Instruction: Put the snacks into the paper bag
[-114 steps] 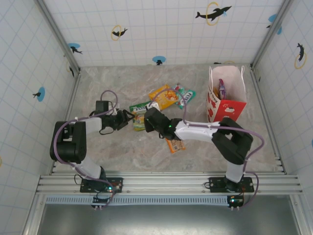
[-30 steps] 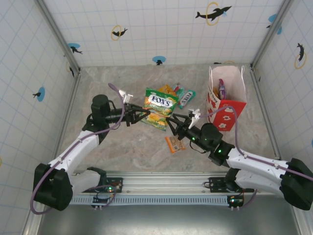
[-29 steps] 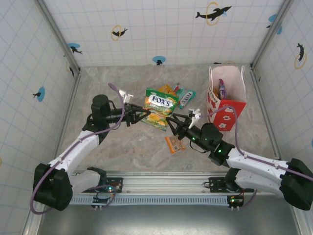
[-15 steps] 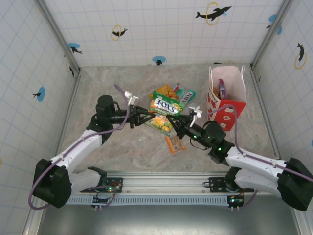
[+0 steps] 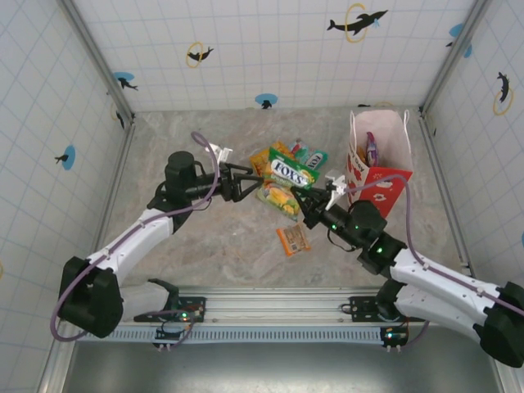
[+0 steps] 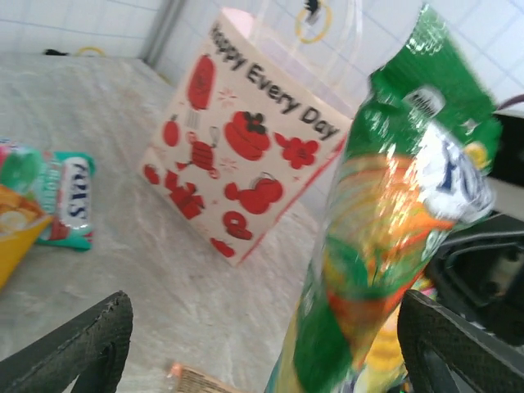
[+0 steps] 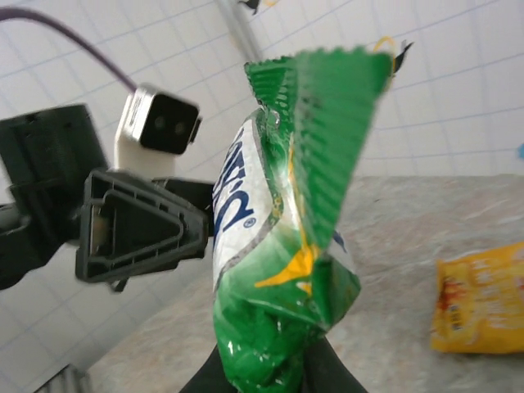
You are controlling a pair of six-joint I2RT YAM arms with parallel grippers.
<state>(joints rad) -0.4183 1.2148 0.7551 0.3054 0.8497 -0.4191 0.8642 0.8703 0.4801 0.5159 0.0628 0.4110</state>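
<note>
Worktop (image 5: 205, 246) of grey marble pattern ran across the tiled cell, and on its far right stood the paper bag (image 5: 378, 155), upright, mouth open to the ceiling, with a purple packet (image 5: 371, 149) already showing inside. From where I stood, that open mouth was the target, and it sat well to the right of the action.

Next in size was the green packet (image 5: 285, 176), lifted clear of the worktop near the middle, between the two arms. The right end effector (image 5: 309, 209) had it pinched by the lower end, so the packet stood up like a flag in the right wrist view. The left end effector (image 5: 250, 184) was spread wide just beside it, gripping nothing.

I judged the handover as good as made. To do the carry well, the left arm should back straight away so its fingers do not snag the foil. The right arm should then swing the packet over the bag's rim, tip it end-down, and only open once it hangs inside the mouth. A pinch on one end lets a floppy packet sway, so a slow swing seemed wise.

Smaller pieces waited behind: a yellow-orange pouch (image 5: 264, 157), a teal packet (image 5: 313, 158), and nearest the arms a little orange bar (image 5: 293, 239).
</note>
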